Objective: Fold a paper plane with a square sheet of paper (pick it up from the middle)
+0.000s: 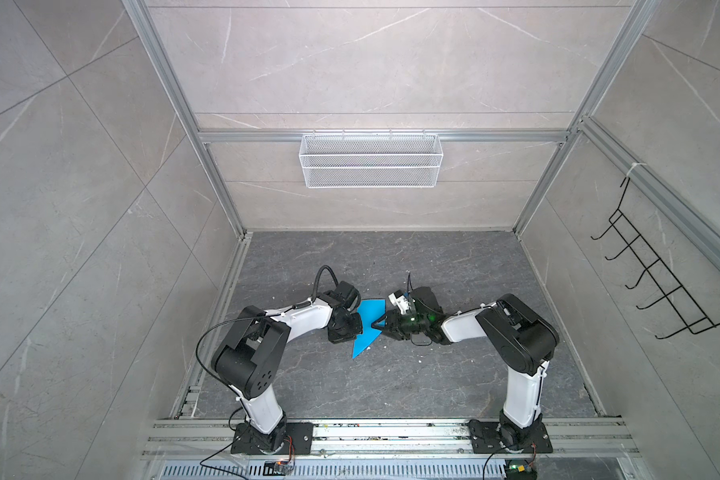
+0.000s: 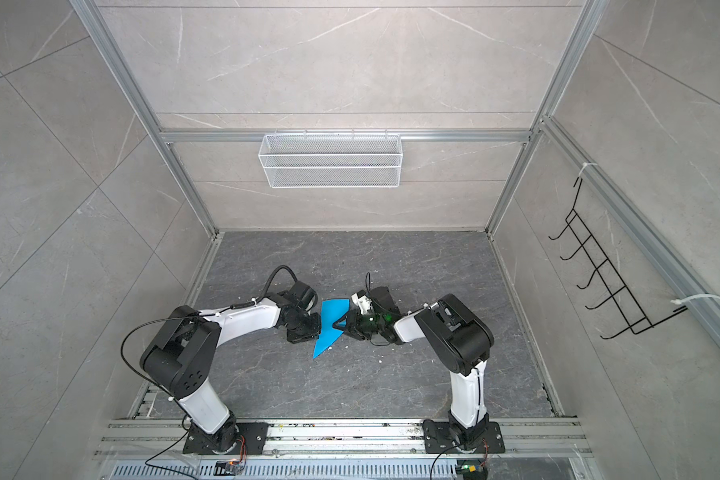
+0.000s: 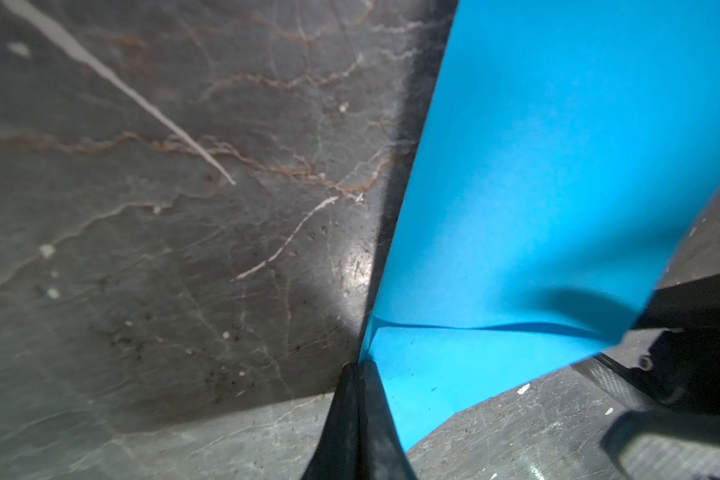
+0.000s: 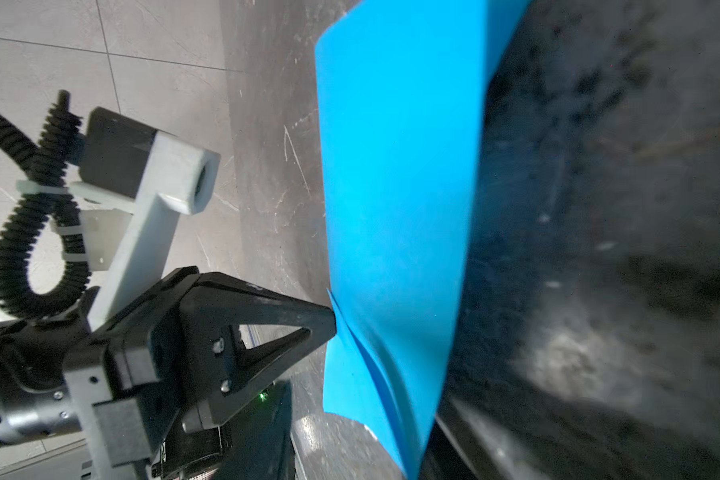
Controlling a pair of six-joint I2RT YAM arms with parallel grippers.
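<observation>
Near edge: aluminium rail (image 1: 391,434) carrying both arm bases.
Surface: dark grey veined stone worktop (image 1: 391,382), speckled with white crumbs.
Item: bright blue paper sheet (image 1: 366,328), folded to a long wedge, at mid-worktop. The long axis runs near to far, the sharp tip nearest and the broad end farthest.
Left arm (image 1: 304,320): elbow bent, forearm reaching inward and low. The left pincer (image 3: 358,368) is closed on the sheet's edge.
Right arm (image 1: 466,326): mirrored pose. The right pincer (image 1: 376,323) is at the opposite edge; it is partly open; whether it is closing cannot be told.
Beyond: pale grey tiled walls (image 1: 80,208), a black wire hook rack (image 1: 657,286) and a white mesh basket (image 1: 371,160).
</observation>
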